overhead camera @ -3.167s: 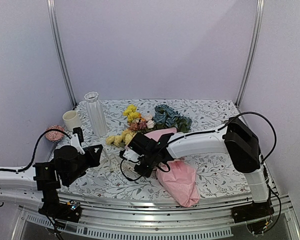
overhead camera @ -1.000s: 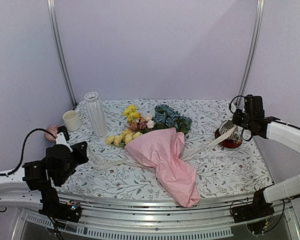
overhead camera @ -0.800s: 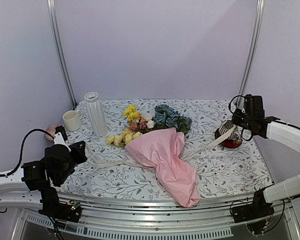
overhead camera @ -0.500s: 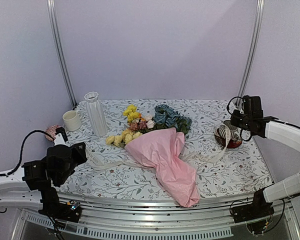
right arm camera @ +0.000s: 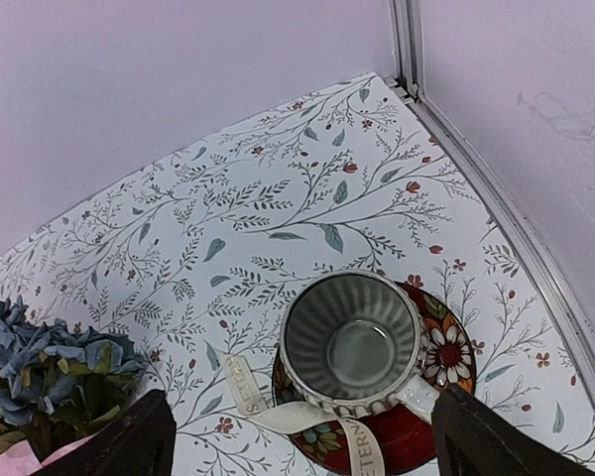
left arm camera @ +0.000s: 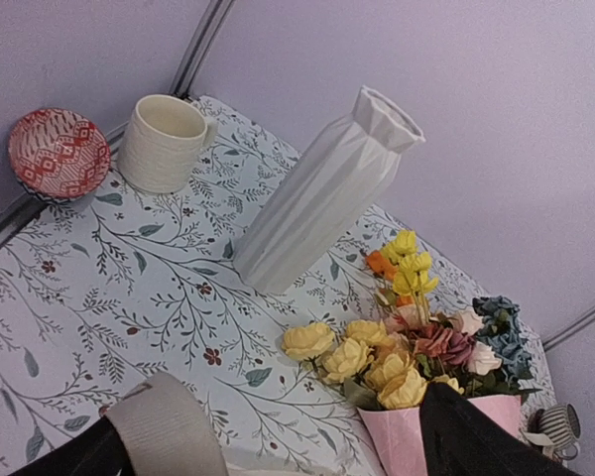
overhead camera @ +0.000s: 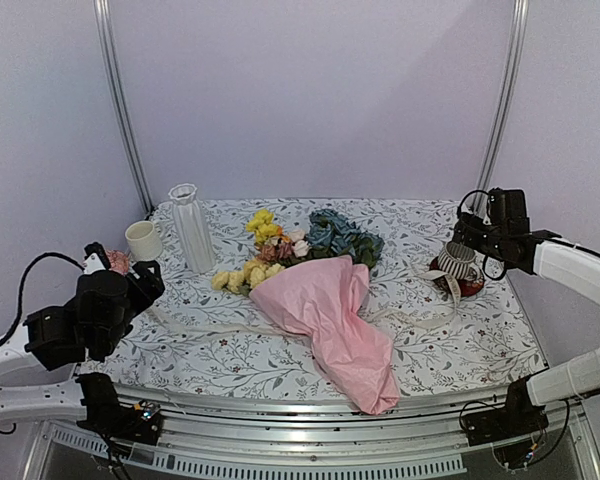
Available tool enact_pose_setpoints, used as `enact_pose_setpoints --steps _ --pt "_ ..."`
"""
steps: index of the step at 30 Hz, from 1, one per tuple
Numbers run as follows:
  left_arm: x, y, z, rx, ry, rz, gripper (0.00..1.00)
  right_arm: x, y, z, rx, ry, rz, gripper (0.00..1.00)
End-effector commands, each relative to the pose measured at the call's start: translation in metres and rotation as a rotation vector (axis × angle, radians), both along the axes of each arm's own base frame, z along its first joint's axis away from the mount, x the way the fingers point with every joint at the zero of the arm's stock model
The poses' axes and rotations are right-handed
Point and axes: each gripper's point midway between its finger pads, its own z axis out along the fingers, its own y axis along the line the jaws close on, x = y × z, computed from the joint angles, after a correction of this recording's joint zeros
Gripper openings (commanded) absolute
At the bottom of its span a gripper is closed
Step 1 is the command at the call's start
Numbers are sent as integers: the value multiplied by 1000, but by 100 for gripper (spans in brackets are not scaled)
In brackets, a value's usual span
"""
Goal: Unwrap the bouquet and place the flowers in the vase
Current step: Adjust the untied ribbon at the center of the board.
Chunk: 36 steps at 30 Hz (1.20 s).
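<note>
Clearly, the job was only part way along. The ribbon (overhead camera: pixel 210 328) lay slack across the tabletop (overhead camera: pixel 430 350), one end running toward the left end effector (overhead camera: pixel 145 280) and the other draped over the red saucer (right arm camera: pixel 446 357) under the ribbed cup (right arm camera: pixel 352 342), so the tie looked undone. The pink paper (overhead camera: pixel 350 340) was still wrapped around the stems. The bouquet (overhead camera: pixel 325 310) lay on its side mid-tabletop, with the flowers (overhead camera: pixel 280 245) pointing toward the back. The vase (overhead camera: pixel 192 228) stood upright at the back left with no stems in it, near the blooms and the cream mug (overhead camera: pixel 143 240). What remained, as I judged it, was to open the paper, free the stems and stand them in the vase.

Both end effectors stood wide and held nothing. The left one hovered at the left edge, well apart from the bouquet, with a band of what looked like the ribbon lying loose between its fingers (left arm camera: pixel 466 436). The right end effector (overhead camera: pixel 472 240) hung over the cup at the far right, also well apart from the bouquet.
</note>
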Motion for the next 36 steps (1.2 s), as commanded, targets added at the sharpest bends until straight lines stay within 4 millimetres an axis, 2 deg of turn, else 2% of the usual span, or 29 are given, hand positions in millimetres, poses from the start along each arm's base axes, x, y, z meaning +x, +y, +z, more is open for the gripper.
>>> enact_pose_setpoints --steps 1,3,9,11,14,17,19,23,26,29,36 --pt "-1 28 17 38 -39 103 90 -6 -4 18 -6 -42 -7 94" --pt "-3 38 32 54 -71 137 94 -6 -6 20 -14 -45 -17 100" --pt "-13 66 88 103 -177 228 97 -6 -4 28 -7 -58 -3 99" --pt "-17 73 99 101 -203 250 97 -7 0 30 -1 -67 20 99" --pt "-21 79 105 87 -224 262 97 -8 6 33 7 -81 58 99" --pt "-21 76 105 61 -241 239 97 -9 12 33 20 -85 95 99" --pt "-18 67 100 32 -249 193 97 -8 24 35 37 -96 164 99" --pt "-8 43 77 -25 -244 102 95 -14 61 38 114 -115 376 100" --pt "-3 33 61 -50 -220 77 95 -20 76 30 156 -94 455 98" --pt "0 28 56 -40 -202 69 95 -26 75 12 181 -30 440 98" --pt "1 29 60 -16 -206 78 95 -46 61 -32 213 117 292 98"
